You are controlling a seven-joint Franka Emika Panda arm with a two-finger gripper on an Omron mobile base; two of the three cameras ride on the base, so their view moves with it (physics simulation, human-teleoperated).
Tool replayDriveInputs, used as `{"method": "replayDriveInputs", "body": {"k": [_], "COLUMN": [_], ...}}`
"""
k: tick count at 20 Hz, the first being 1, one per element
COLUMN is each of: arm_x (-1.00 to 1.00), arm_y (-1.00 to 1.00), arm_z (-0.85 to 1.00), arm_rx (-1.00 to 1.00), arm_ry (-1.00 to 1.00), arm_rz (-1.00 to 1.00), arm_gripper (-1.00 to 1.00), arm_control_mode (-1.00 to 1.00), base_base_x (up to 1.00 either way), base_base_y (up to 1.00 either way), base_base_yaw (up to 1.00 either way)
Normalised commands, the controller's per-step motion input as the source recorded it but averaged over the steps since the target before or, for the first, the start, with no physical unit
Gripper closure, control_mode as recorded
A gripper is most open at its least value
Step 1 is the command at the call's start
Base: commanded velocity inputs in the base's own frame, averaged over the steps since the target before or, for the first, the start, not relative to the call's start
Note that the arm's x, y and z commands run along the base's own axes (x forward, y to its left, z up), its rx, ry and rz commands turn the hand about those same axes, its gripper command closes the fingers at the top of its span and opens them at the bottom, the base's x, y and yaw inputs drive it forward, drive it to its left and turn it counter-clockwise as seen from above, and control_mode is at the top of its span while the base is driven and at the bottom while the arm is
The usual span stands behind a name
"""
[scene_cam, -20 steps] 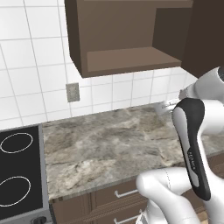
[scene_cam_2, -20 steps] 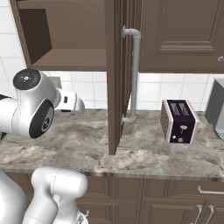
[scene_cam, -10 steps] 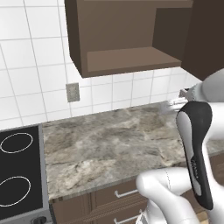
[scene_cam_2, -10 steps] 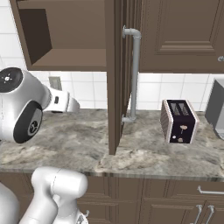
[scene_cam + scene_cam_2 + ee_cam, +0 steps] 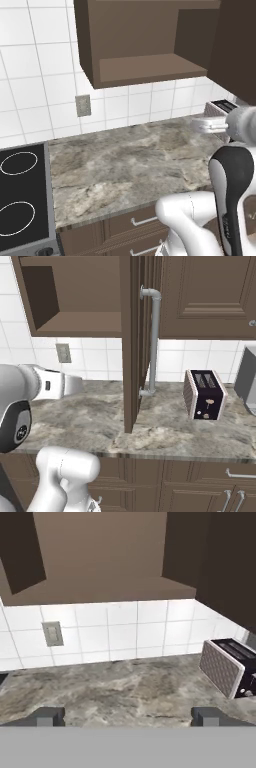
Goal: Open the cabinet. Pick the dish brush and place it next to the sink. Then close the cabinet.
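Note:
The cabinet is a dark brown wall unit and stands open. Its door is swung out edge-on over the counter, and the long silver bar handle faces right. The lowest shelf shows bare wood. My gripper is open, its two dark fingertips wide apart with nothing between them. It hovers above the marble counter, below the cabinet's underside, facing the tiled wall. The white hand is left of the door. The dish brush and the sink are out of view.
A toaster stands on the counter right of the open door. A wall outlet sits in the tiles under the cabinet. A black cooktop lies at the counter's left end. Lower drawers run along the front.
The arm's elbow has swung outward and down in both base views. The hand has shifted only slightly and sits a little lower. The cabinet door has stayed open and the jaws wide.

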Motion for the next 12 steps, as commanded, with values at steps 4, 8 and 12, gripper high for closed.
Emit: {"method": "replayDriveInputs", "body": {"k": [4,8,12], "arm_x": [-0.09,-0.09,-0.04], "arm_y": [-0.02,-0.28,-0.34], "arm_z": [0.61,0.58,0.05], "arm_rx": [0.00,0.05,0.06], "arm_ry": [-0.20,-0.04,-0.07], "arm_rz": [-0.02,0.00,0.00], "arm_gripper": [-1.00,-1.00,-1.00], "arm_control_mode": [-1.00,-1.00,-1.00], "base_base_x": [0.00,0.00,0.00], "base_base_y": [0.00,0.00,0.00], "base_base_yaw": [0.00,0.00,0.00]}}
